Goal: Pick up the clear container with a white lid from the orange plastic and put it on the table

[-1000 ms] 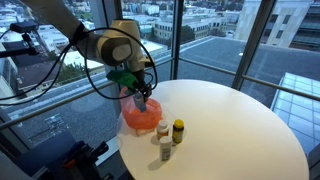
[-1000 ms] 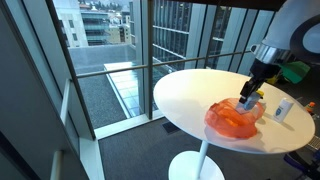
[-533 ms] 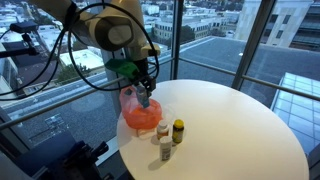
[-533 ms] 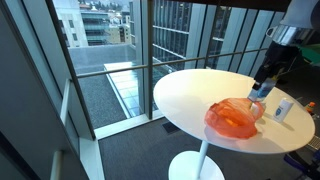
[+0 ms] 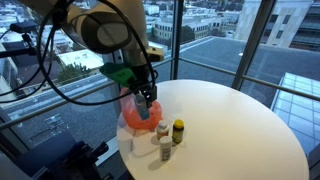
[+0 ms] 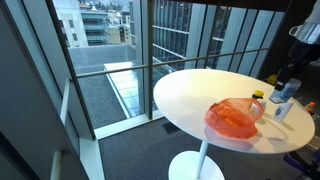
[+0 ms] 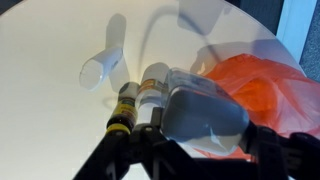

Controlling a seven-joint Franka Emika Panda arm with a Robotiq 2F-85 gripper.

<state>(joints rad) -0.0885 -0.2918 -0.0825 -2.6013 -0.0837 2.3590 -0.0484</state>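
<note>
The clear container is held between my gripper's jaws and fills the lower middle of the wrist view. Its white lid does not show clearly. My gripper is shut on it and holds it above the white table. In the second exterior view the gripper hangs to the right of the crumpled orange plastic, next to the small bottles. In the wrist view the orange plastic lies to the right of the container.
The round white table stands by tall windows. A yellow-capped dark bottle and a white bottle stand close beside the held container. Another pale bottle lies beyond them. The table's edge is near the orange plastic.
The gripper, shut on the clear container, has risen from the orange plastic and moved sideways off it toward the small bottles. The plastic and bottles have stayed put.
</note>
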